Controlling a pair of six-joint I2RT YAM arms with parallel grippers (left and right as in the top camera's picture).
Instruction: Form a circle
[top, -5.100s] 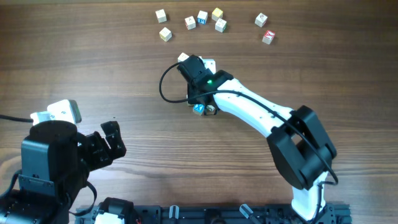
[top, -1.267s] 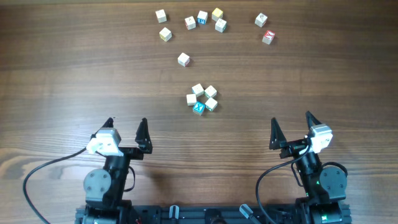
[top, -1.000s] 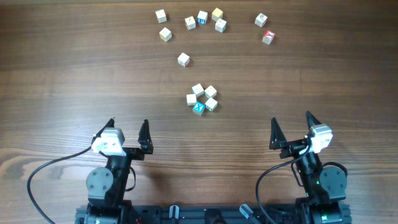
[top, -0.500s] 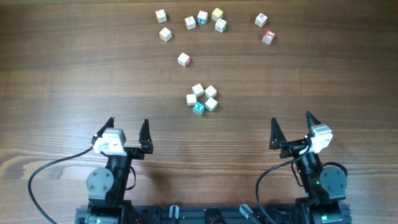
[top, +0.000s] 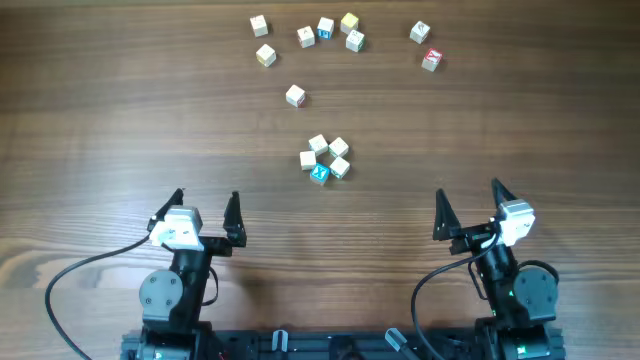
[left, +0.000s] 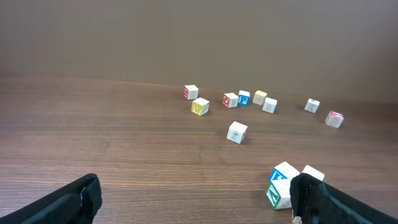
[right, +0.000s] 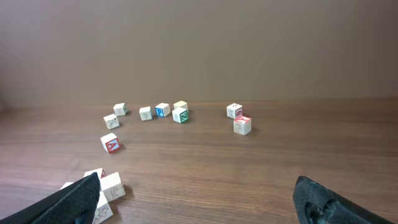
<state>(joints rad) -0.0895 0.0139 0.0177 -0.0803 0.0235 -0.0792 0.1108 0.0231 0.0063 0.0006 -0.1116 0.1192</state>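
The circle (top: 324, 159) lies in the middle of the desk (top: 120, 120), a tight knot of five pale cubes. Its blue-faced cube (top: 319, 174) is on the near side, and the whole ring is well apart from both arms.

The ring looks done, so the main risk is spoiling it. The cubes sit touching or nearly so, and a nudge to one would likely shove its neighbours and break the shape. Any further tidying with jaws this wide could do exactly that (they span more than one cube). A lone cube (top: 295, 95) lies between the ring and the scattered cubes (top: 325, 28) along the far side. Reaching for it could carry an arm close past the ring, and a low pass or a trailing cable could sweep the ring apart.

Both sets of jaws, left and right, stand fully apart and hold nothing. They are parked at the near edge and point toward the far side.

From overhead, I cannot tell whether the ring has an open centre or is simply a packed clump. The letters are too small to read there.

The left wrist view catches only part of the ring (left: 286, 180) at its lower right, cut off by a dark finger and the frame edge. The right wrist view shows part of it (right: 107, 186) at the lower left, with the rest behind a finger.
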